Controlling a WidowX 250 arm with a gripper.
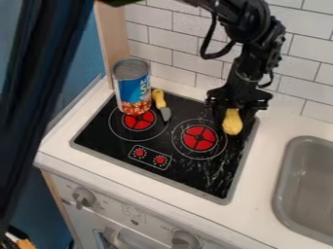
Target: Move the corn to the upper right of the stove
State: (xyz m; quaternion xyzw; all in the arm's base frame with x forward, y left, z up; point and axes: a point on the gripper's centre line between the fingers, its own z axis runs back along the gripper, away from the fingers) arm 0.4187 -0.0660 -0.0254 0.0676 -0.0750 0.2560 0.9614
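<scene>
The black gripper hangs over the upper right of the black stove, near its back edge. Directly below it is the yellow corn, whose upper end meets the gripper's dark underside. The corn's long side runs roughly up and down in the view, behind and right of the right-hand red burner. Whether the corn touches the stove top cannot be told.
A tall can stands at the stove's back left, beside a small yellow-handled tool with a grey blade. A grey sink is set into the white counter at right. White wall tiles rise behind the stove.
</scene>
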